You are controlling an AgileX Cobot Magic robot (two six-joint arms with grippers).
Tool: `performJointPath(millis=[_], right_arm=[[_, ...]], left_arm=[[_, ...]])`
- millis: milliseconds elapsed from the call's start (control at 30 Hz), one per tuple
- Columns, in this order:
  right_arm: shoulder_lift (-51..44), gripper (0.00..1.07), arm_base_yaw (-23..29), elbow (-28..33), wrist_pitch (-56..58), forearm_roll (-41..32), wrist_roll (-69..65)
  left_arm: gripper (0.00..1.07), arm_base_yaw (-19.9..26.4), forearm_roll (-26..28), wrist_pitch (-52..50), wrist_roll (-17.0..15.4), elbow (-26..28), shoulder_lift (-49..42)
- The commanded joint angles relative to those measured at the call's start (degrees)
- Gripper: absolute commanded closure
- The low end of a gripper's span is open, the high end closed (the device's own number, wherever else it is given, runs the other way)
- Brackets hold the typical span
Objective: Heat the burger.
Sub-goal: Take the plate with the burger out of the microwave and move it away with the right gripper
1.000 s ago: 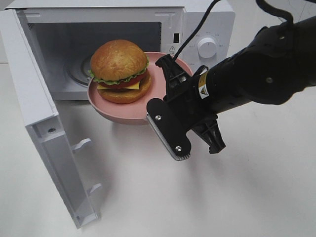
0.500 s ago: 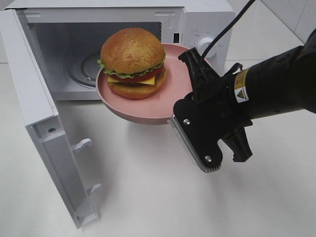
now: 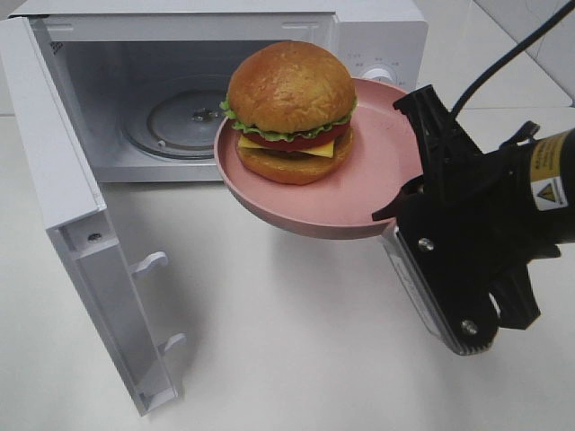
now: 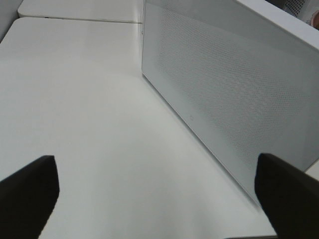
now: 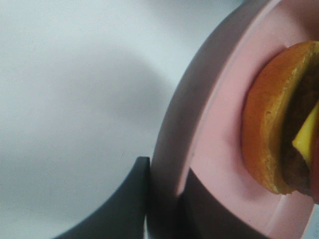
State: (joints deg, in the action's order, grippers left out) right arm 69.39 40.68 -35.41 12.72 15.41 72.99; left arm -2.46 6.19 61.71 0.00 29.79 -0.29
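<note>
You see a white microwave (image 3: 359, 36) at the back of the white table (image 3: 287, 359), its door (image 3: 63, 215) swung wide open to the left. Inside, a round glass turntable (image 3: 180, 121) lies on the cavity floor. A pink plate (image 3: 359, 189) is up off the table, in front of the microwave's control panel, where you can see a white dial (image 3: 382, 76) just above the plate's rim.

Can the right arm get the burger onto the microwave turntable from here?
Probably yes: door is swung wide, cavity front is clear, and the right claw holds the plate with the burger near the opening.
</note>
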Motion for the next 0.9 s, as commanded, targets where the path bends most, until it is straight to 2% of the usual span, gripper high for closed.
performJointPath(millis=[33,233,600,733,833,900], right_arm=[[-5.56,1.07,0.17,1.15,-0.69,0.46,-1.03],[-13.01,1.07,0.17,3.61,5.67,1.95,-4.24],[-20.11,1.07,0.17,3.95,14.44,7.45,-14.50],[-22.17,1.07,0.17,3.95,20.45,13.46,-23.32],[-22.17,1.07,0.17,3.95,21.66,14.50,-25.38],[-22.17,1.07,0.17,3.95,25.44,18.28,-33.46]], left_arm=[[0.06,0.29,0.06,-0.52,0.00,-0.11,-0.17],[0.06,0.29,0.06,-0.52,0.00,-0.11,-0.17],[0.06,0.29,0.06,-0.52,0.00,-0.11,-0.17],[0.06,0.29,0.06,-0.52,0.00,-0.11,-0.17],[0.06,0.29,0.06,-0.52,0.00,-0.11,-0.17],[0.06,0.29,0.06,-0.52,0.00,-0.11,-0.17]])
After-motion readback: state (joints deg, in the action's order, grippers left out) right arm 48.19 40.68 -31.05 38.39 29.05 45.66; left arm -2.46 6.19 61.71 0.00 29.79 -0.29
